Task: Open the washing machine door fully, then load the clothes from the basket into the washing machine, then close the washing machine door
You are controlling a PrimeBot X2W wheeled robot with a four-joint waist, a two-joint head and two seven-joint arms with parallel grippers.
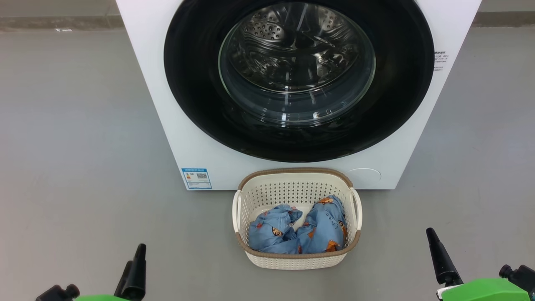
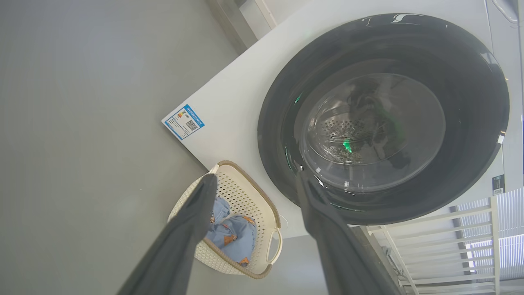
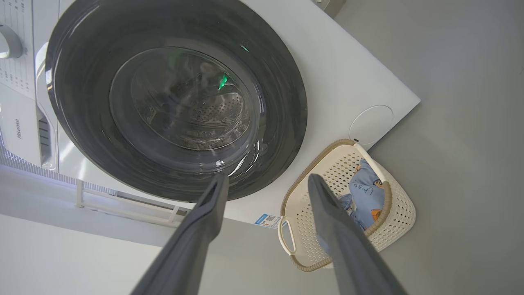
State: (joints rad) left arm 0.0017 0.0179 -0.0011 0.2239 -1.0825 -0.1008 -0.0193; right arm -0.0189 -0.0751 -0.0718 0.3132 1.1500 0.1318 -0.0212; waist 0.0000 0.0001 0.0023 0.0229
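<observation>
- Black-rimmed round glass washing machine door (image 1: 297, 79): shut; nothing done yet.
- Light-blue printed clothes (image 1: 299, 232) lie in cream perforated plastic basket (image 1: 292, 172).
- Both empty: left gripper (image 2: 256, 176), right gripper (image 3: 267, 177), fingers spread.

Door: the washing machine door (image 1: 196, 83) is shut against the washing machine (image 1: 188, 161) and blocks the way inside.
Basket: the basket (image 1: 292, 172) stands on the floor (image 1: 83, 167) just in front of the machine, below the door.
Basket top: open, free way down to the clothes (image 1: 292, 232).
Sides: bare floor on both sides of the basket.
</observation>
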